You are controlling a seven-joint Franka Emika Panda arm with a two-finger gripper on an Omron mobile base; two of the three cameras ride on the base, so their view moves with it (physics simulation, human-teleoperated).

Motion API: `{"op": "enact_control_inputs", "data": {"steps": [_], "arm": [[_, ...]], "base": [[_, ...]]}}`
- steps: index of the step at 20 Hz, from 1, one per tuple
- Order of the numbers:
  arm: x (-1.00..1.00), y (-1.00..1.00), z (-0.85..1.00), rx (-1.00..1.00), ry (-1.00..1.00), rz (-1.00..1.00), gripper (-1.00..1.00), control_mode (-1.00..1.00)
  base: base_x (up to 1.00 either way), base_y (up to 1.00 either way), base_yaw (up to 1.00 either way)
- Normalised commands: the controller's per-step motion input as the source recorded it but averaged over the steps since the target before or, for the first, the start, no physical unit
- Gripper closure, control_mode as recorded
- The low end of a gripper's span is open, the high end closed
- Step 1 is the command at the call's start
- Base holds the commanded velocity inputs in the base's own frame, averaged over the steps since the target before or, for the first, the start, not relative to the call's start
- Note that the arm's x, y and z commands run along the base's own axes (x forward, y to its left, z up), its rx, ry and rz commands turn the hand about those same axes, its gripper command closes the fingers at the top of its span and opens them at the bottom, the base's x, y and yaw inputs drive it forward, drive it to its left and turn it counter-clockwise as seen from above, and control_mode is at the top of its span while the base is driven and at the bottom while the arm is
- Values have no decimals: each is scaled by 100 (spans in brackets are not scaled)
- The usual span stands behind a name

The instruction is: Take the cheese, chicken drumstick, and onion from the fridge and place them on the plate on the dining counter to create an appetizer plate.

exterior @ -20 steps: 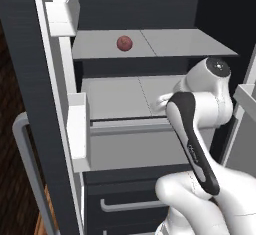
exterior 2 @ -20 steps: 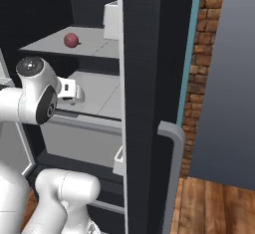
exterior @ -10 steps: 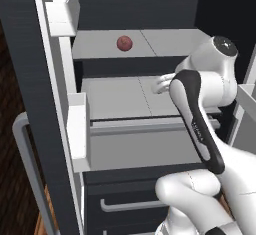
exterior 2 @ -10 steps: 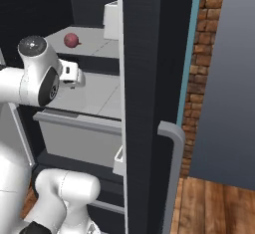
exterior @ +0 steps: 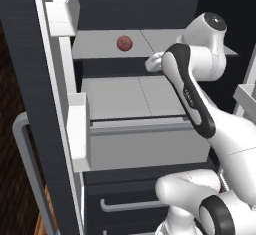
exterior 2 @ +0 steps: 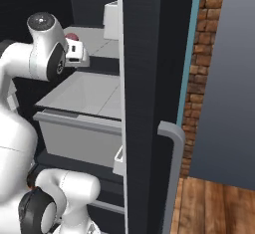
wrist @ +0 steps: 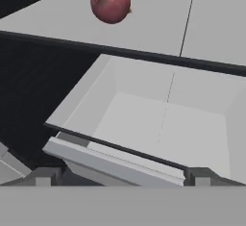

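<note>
Reaching into the fridge (exterior: pixel 45 69), we aim for the onion (wrist: pixel 110 0) on its shelf (exterior: pixel 100 46); jaws wide, empty; we should centre before closing.

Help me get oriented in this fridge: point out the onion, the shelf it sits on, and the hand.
onion (wrist: pixel 110 1), hand view, centre of the ball.
shelf (exterior: pixel 97 45), left base view, bare top.
hand (exterior: pixel 154 62), left base view, white tip.

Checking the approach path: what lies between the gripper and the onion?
In the hand view, bare grey shelf and its dark front edge separate the open gripper from the onion.
</note>
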Motion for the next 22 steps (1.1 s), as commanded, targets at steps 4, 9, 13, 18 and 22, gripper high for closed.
{"op": "enact_control_inputs", "data": {"steps": [4, 9, 13, 18, 22], "arm": [[37, 24, 12, 0, -10, 0, -100, -100], [51, 21, 7, 0, 0, -1, -100, -100], [51, 26, 9, 0, 0, -1, -100, -100], [42, 25, 13, 0, 0, -2, -100, -100], [38, 15, 4, 1, 0, -4, -100, -100]], "base": [[0, 0, 0], [0, 0, 0], [0, 0, 0], [0, 0, 0], [0, 0, 0]]}}
